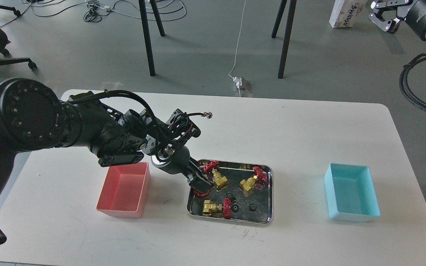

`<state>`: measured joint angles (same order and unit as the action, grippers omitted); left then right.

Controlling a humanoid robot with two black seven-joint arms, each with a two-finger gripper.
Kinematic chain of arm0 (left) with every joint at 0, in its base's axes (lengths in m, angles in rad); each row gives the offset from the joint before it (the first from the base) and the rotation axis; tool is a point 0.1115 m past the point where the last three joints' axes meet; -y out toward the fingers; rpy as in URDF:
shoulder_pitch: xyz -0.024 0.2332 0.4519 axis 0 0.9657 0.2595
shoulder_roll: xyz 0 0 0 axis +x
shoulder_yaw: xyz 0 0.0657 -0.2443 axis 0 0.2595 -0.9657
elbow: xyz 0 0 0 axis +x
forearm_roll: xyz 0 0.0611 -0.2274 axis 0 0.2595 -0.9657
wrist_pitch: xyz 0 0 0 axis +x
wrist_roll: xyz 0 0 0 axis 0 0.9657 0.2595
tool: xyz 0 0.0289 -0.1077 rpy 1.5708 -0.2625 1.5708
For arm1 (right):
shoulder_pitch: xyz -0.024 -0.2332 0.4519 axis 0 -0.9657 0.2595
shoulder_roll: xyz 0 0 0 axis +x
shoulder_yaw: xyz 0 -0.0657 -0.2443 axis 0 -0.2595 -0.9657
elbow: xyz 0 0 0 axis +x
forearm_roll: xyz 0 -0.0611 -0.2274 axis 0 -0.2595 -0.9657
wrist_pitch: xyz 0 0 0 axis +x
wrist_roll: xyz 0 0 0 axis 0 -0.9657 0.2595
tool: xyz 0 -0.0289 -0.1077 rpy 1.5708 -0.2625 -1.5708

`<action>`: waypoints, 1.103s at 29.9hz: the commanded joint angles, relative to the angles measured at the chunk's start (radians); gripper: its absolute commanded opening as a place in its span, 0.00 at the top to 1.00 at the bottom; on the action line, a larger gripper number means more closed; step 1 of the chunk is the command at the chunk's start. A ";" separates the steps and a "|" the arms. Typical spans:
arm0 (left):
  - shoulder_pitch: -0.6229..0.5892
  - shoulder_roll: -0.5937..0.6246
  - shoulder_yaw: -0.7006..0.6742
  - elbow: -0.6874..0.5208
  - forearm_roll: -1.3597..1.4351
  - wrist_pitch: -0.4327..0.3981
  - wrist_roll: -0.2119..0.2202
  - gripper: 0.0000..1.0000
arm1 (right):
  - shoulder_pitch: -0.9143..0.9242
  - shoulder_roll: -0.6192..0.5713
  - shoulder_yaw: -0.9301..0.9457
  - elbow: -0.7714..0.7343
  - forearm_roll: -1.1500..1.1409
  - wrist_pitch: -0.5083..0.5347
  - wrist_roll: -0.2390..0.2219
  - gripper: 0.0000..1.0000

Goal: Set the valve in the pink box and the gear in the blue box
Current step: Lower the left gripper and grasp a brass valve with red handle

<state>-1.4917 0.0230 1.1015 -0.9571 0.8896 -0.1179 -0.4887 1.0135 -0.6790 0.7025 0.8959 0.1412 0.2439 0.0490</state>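
A steel tray point(271, 195) in the middle of the table holds several brass valves with red handwheels point(218, 179) point(250, 183) point(215, 207) and three tiny black gears point(229, 195) point(235, 208) point(252, 207). My left gripper point(199, 183) points down into the tray's left side, over the leftmost valve. Only that valve's red handwheel point(202, 192) shows beneath the dark fingers. The pink box point(124, 190) stands empty left of the tray. The blue box point(351, 192) stands empty at the right. My right gripper point(381, 14) is raised off the table at the top right, fingers spread and empty.
The white table point(290, 129) reaches to rounded edges. My bulky left arm point(87, 133) hangs over the table's left half, just behind the pink box. Chair legs, cables and a carton lie on the floor beyond.
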 commanded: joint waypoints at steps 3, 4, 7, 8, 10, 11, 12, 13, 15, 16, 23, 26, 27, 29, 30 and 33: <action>0.033 -0.003 0.000 0.031 0.000 0.003 0.000 0.10 | -0.019 0.001 -0.005 -0.002 0.000 0.000 0.000 0.00; 0.040 -0.005 0.000 0.040 0.000 0.003 0.000 0.11 | -0.026 0.001 -0.005 -0.002 0.000 0.000 0.000 0.00; 0.059 -0.008 0.001 0.061 0.003 0.003 0.000 0.15 | -0.033 0.001 -0.005 -0.002 0.000 0.000 0.000 0.00; 0.062 -0.009 0.001 0.066 0.009 0.003 0.000 0.17 | -0.035 0.001 -0.005 -0.002 0.000 0.000 0.000 0.00; 0.067 -0.009 0.001 0.072 0.026 0.004 0.000 0.21 | -0.039 0.001 -0.005 -0.002 0.000 0.000 0.000 0.00; 0.071 -0.009 0.001 0.075 0.034 0.006 0.000 0.22 | -0.039 0.001 -0.006 -0.002 0.000 0.000 0.000 0.00; 0.073 -0.009 0.001 0.075 0.037 0.010 0.000 0.23 | -0.041 0.001 -0.006 -0.002 0.000 0.000 0.000 0.00; 0.074 -0.009 0.001 0.075 0.037 0.021 0.000 0.24 | -0.041 0.001 -0.006 -0.002 0.000 0.000 0.000 0.00; 0.074 -0.009 0.003 0.075 0.038 0.036 0.000 0.27 | -0.041 0.001 -0.006 -0.002 0.000 0.000 0.000 0.00; 0.076 -0.009 0.003 0.075 0.038 0.038 0.000 0.27 | -0.041 0.001 -0.006 -0.002 0.000 0.000 0.000 0.00; 0.082 -0.006 0.003 0.075 0.043 0.056 0.000 0.38 | -0.046 0.001 -0.006 -0.002 0.000 0.000 0.000 0.00; 0.080 -0.005 0.005 0.072 0.045 0.069 0.000 0.44 | -0.047 0.001 -0.006 -0.002 0.000 0.000 0.000 0.00; 0.082 -0.005 0.005 0.072 0.046 0.069 0.000 0.45 | -0.049 0.001 -0.006 -0.002 0.000 0.000 0.000 0.00; 0.082 -0.005 0.005 0.072 0.046 0.070 0.000 0.45 | -0.049 0.001 -0.006 -0.002 0.000 0.000 0.000 0.00; 0.080 -0.005 0.005 0.072 0.048 0.072 0.000 0.46 | -0.049 0.001 -0.006 -0.002 0.000 0.000 0.000 0.00; 0.082 -0.003 0.005 0.071 0.060 0.076 0.000 0.48 | -0.053 0.001 -0.006 -0.002 0.000 0.000 0.000 0.00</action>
<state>-1.4102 0.0186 1.1060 -0.8850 0.9402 -0.0456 -0.4887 0.9638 -0.6780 0.6964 0.8943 0.1412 0.2439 0.0490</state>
